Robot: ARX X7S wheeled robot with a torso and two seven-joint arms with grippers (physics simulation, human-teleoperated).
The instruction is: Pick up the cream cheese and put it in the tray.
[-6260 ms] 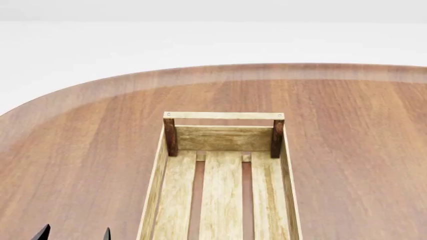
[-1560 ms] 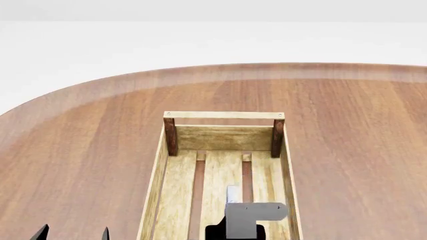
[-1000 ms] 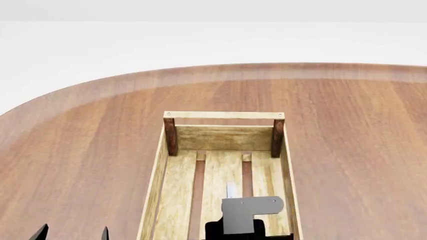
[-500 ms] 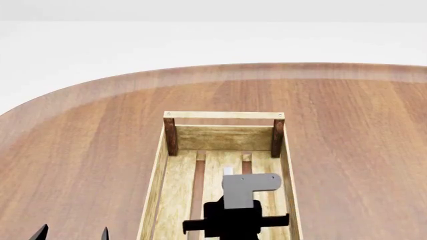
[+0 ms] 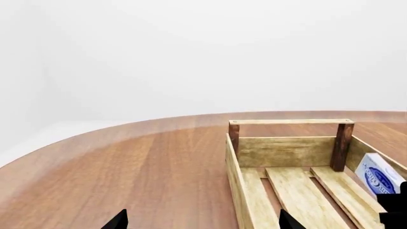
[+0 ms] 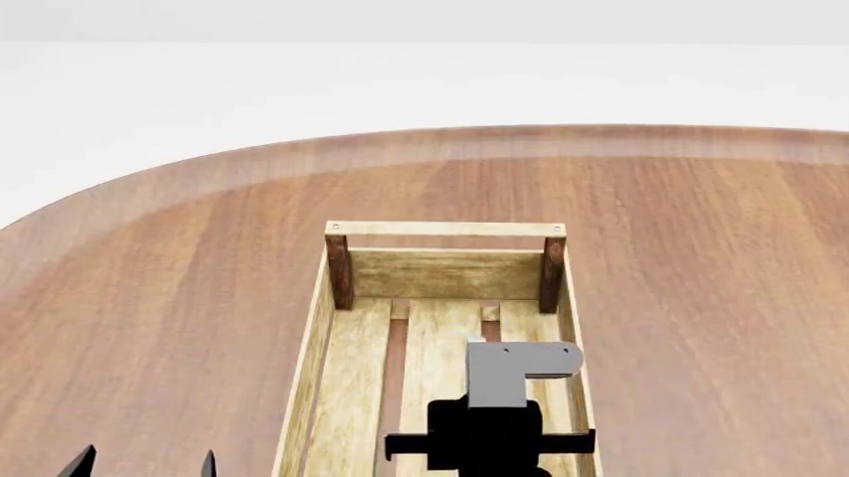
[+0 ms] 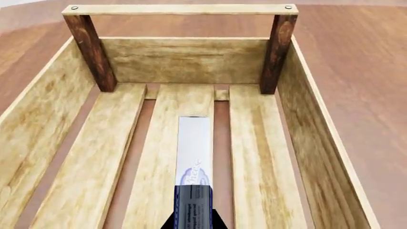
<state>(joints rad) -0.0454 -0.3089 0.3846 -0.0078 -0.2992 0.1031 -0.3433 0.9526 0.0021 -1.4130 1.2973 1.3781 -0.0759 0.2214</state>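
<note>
Right end effector (image 7: 191, 220) farther over slatted tray (image 7: 304, 124)

Tray (image 7: 313, 143): pale raw-looking wood, matt, visible grain, darker stained posts | Table (image 6: 159, 298): reddish wood, smooth satin sheen | Cream cheese (image 7: 193, 157) in my right gripper (image 7: 192, 220): smooth white printed carton | My fingers: matt black.
</note>
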